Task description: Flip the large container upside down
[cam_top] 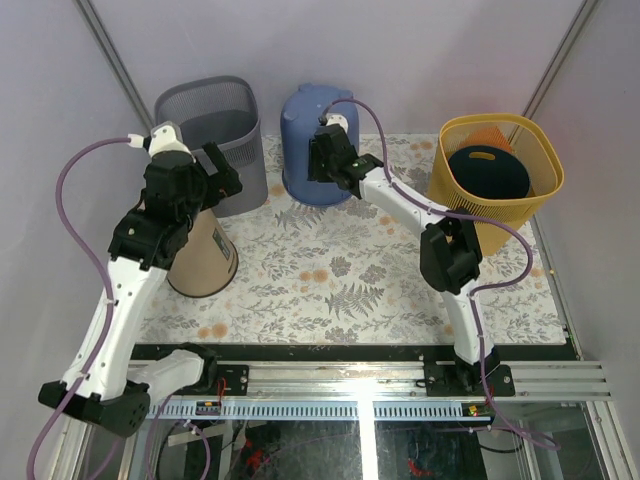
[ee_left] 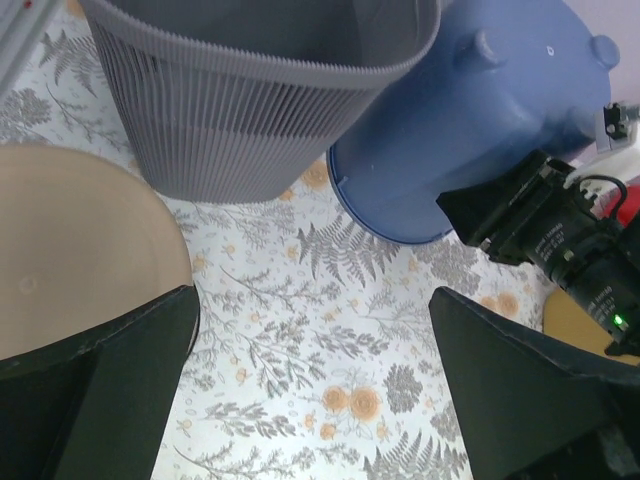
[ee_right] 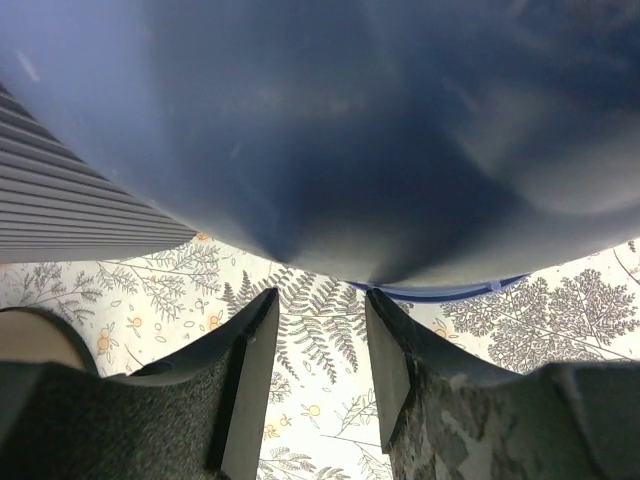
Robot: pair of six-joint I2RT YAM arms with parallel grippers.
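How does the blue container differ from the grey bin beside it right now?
The blue container stands mouth down with its base up, while the grey bin stands upright with its mouth open to the top. The blue container's wall is smooth and solid, while the grey bin's is ribbed. Both stand side by side on the floral mat, toward its far edge.
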